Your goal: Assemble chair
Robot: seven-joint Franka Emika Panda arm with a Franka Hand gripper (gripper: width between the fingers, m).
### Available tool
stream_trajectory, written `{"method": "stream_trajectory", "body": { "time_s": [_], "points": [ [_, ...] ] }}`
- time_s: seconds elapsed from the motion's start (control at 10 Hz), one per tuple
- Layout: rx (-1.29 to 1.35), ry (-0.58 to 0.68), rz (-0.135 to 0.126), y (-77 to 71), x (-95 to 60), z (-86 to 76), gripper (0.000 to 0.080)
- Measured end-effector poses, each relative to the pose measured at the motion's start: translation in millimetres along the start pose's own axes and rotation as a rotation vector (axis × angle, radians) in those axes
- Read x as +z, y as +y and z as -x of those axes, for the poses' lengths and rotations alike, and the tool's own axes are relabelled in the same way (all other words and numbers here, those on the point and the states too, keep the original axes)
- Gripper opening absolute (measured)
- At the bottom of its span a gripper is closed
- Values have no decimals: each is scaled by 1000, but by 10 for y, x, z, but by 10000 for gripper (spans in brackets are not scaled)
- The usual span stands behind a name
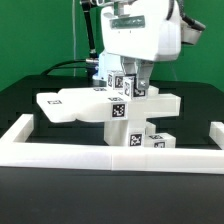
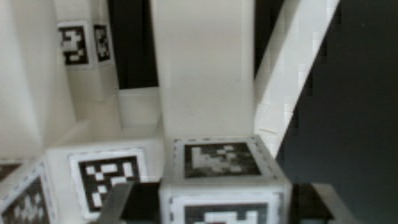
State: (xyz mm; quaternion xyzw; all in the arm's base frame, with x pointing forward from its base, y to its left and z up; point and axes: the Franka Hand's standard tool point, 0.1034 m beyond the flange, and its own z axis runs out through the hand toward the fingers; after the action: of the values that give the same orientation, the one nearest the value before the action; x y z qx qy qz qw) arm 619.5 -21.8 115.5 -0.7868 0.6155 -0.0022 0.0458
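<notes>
Half the gripper (image 1: 131, 88) hides behind tagged chair parts (image 1: 105, 105), grip unclear.

Tool (image 1: 130, 88) over chair parts (image 1: 120, 108)

chair parts (image 1: 110, 105): white matt plastic, smooth | tags (image 2: 221, 160): b/w print | table (image 1: 20, 100): black matt

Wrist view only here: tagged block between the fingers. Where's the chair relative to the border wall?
Observer: The chair stands just behind the border wall, near its middle.
Operator: Seat plate?
Observer: The seat plate sticks out toward the exterior view's left.
Operator: Approach direction?
Observer: The gripper reaches from above onto the tagged block at the chair's top.
</notes>
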Motion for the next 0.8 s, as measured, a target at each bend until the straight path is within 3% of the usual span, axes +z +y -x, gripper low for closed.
{"method": "stream_trajectory", "body": {
  "time_s": [0.8],
  "points": [
    [466,-4,-6,-22,-2,36,289]
  ]
}}
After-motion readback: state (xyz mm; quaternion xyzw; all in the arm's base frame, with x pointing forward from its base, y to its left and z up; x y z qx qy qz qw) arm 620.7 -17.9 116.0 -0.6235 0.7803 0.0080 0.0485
